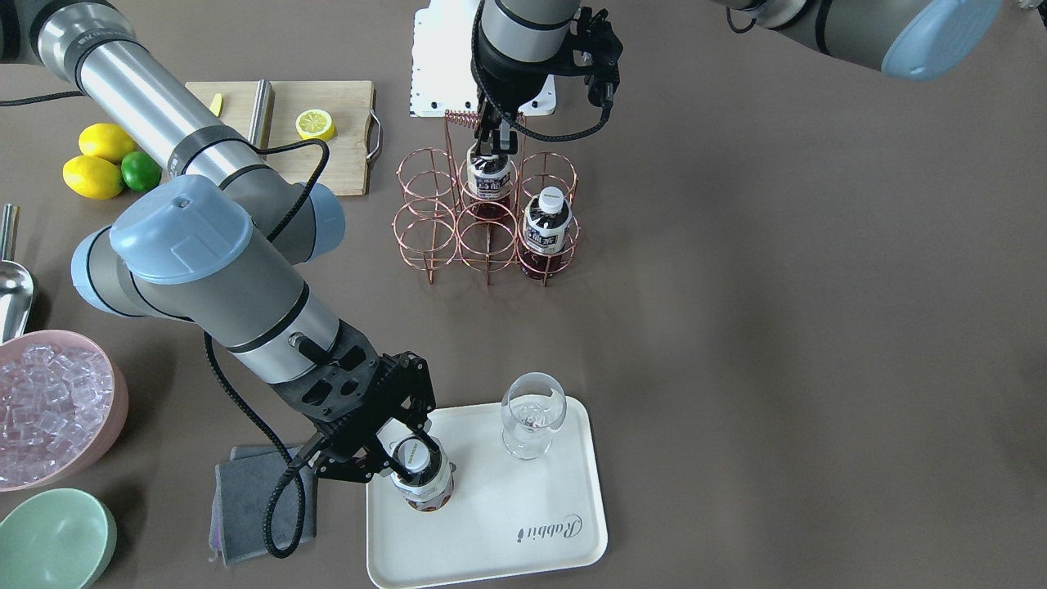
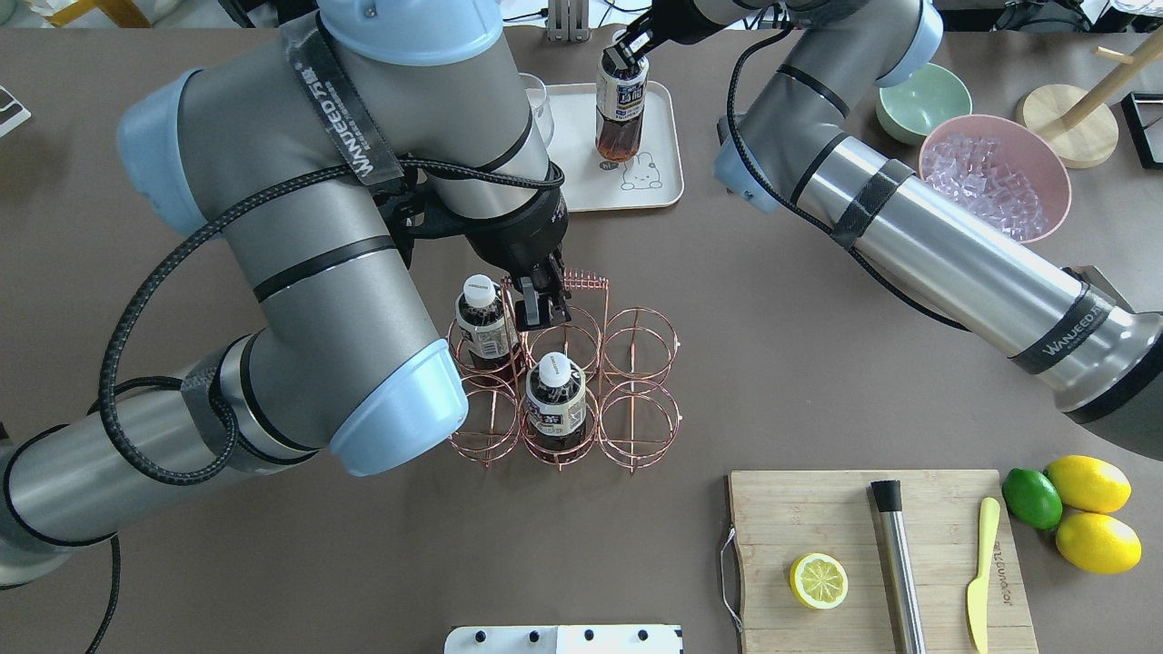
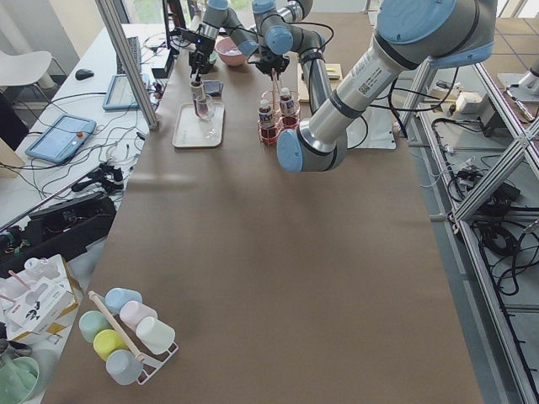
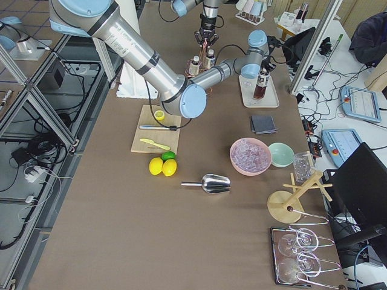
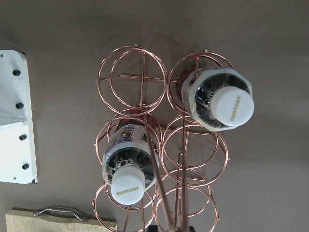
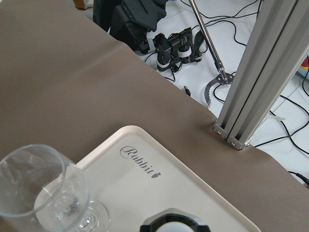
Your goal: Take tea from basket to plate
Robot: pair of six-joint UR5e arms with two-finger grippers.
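Note:
The copper wire basket [image 2: 641,350] stands mid-table with two tea bottles [image 2: 482,318] [image 2: 556,400] upright in its cells; both also show in the left wrist view [image 5: 223,99]. My left gripper [image 2: 538,307] is shut on the basket's tall handle [image 2: 586,277] above them. My right gripper [image 1: 413,458] is shut on the neck of a third tea bottle [image 2: 622,113], which is upright on the cream plate [image 1: 523,523]. The right wrist view shows that bottle's cap [image 6: 175,226] at the bottom edge.
A wine glass [image 1: 532,413] stands on the plate beside the held bottle. A grey cloth [image 1: 245,499] lies next to the plate. A pink ice bowl [image 2: 995,173], a green bowl [image 2: 922,100] and a wooden board [image 2: 872,554] with a lemon half lie to the robot's right.

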